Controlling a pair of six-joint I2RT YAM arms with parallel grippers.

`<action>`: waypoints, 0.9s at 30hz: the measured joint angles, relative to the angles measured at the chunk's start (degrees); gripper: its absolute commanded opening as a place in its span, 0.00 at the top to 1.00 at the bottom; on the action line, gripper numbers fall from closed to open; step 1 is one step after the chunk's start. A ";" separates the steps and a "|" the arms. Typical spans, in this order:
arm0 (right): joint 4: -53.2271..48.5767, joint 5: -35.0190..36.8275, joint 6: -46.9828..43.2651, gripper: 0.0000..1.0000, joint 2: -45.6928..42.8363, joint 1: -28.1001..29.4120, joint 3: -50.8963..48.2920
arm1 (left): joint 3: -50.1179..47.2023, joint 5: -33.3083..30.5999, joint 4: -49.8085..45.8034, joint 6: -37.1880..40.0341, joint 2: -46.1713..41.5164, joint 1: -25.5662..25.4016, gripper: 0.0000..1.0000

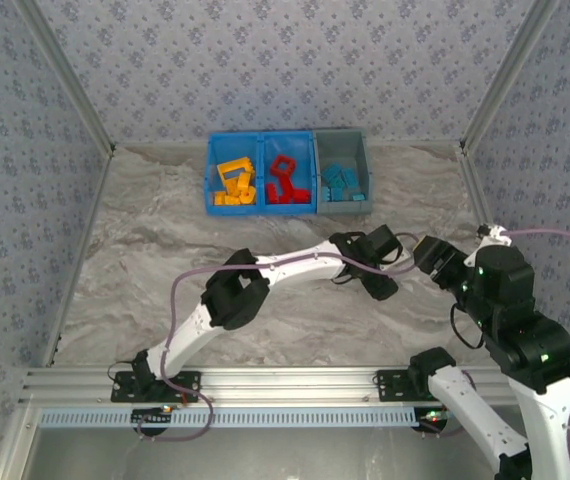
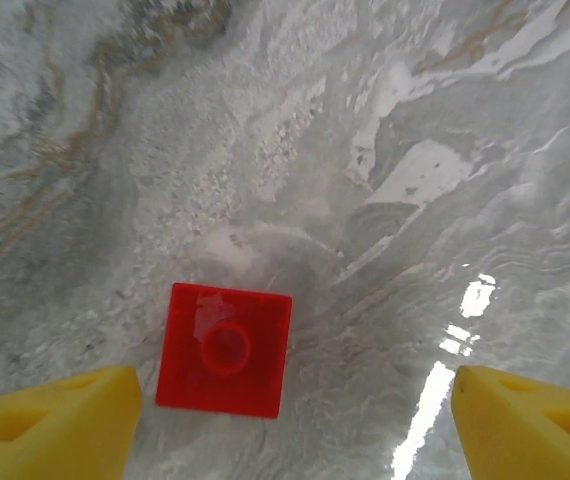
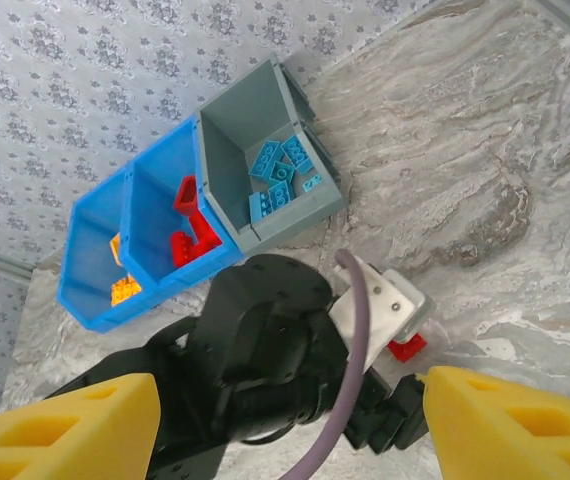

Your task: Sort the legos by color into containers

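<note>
From above, three bins point(image 1: 263, 160), two blue and one grey, are being kept at the far side with legos point(image 1: 235, 185) inside. At the left wrist, one red brick point(image 2: 225, 350) on the table point(image 2: 365, 150) is being framed by the open left gripper point(image 2: 297, 390), nearer one finger, so it may be pushed away. At the right wrist, the open, empty right gripper point(image 3: 290, 400) is being held near the left arm point(image 3: 265, 330); a bump is being risked.

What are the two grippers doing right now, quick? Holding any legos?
Left gripper: open, fingers either side of a red lego lying on the table, not gripping it.
Right gripper: open, holding nothing.
</note>
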 measured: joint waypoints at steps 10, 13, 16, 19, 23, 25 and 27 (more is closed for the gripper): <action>-0.33 -1.90 0.37 0.29 0.00 0.00 -2.91 | 5.95 -1.03 -2.84 0.04 4.07 0.26 0.60; -0.24 -2.16 0.37 0.29 0.02 0.00 -3.06 | 5.97 -1.25 -3.15 0.20 4.33 0.26 0.66; -0.07 -2.62 0.35 0.29 0.02 0.00 -3.28 | 6.10 -1.49 -3.34 0.15 4.33 0.26 0.71; -0.02 -2.86 0.31 0.29 0.02 0.00 -3.37 | 5.86 -1.70 -3.15 0.15 4.15 0.26 0.71; 0.04 -4.09 -0.22 0.29 0.24 0.00 -3.37 | 0.90 -1.97 -1.42 -0.81 1.16 0.48 0.72; 0.15 -4.81 -0.98 0.29 0.76 0.00 -3.37 | -3.04 -2.14 -0.35 -1.92 -1.62 0.76 0.72; 0.68 -5.70 -1.86 0.29 1.55 0.00 -3.54 | -8.07 -2.14 0.92 -3.39 -5.81 1.42 0.72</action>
